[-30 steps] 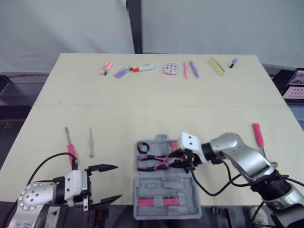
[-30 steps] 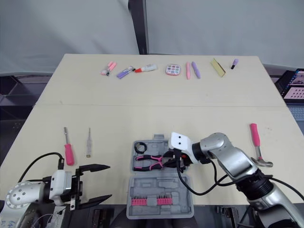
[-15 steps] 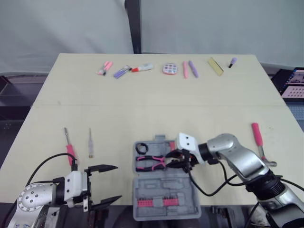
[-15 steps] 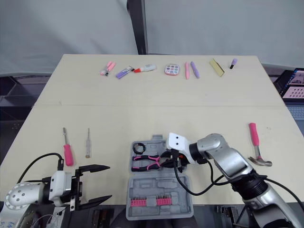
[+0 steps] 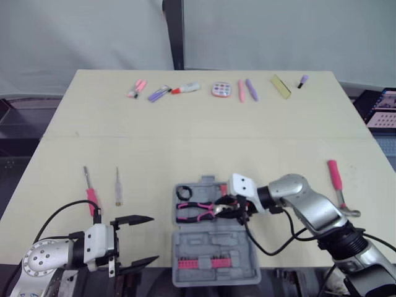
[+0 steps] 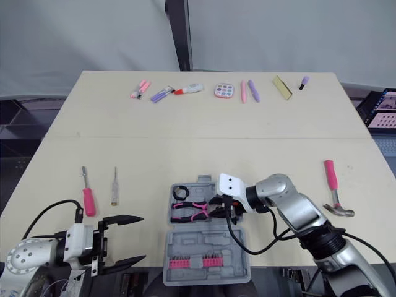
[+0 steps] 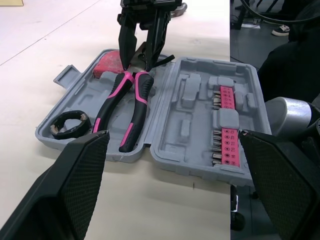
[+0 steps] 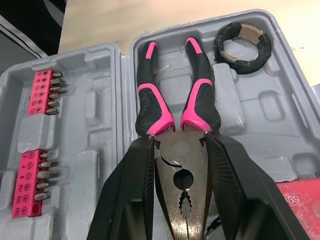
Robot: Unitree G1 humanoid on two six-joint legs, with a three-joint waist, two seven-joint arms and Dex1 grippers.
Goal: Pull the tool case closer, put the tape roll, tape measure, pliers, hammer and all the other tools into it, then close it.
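Note:
The grey tool case lies open near the table's front edge. Black-and-pink pliers rest in its far half, beside a black tape roll and a red tape measure. My right gripper is shut on the pliers' metal head, a finger on each side. My left gripper hovers open to the left of the case, holding nothing. A pink-handled hammer lies to the right. A pink screwdriver and a clear tester screwdriver lie to the left.
Pink bit holders sit in the case's near half. Several pens and markers, a round palette and a yellow strip line the table's far edge. The case sits close to the front edge.
My right gripper has shifted slightly left with the pliers, whose handles now lie in the case tray. The left gripper has not moved.

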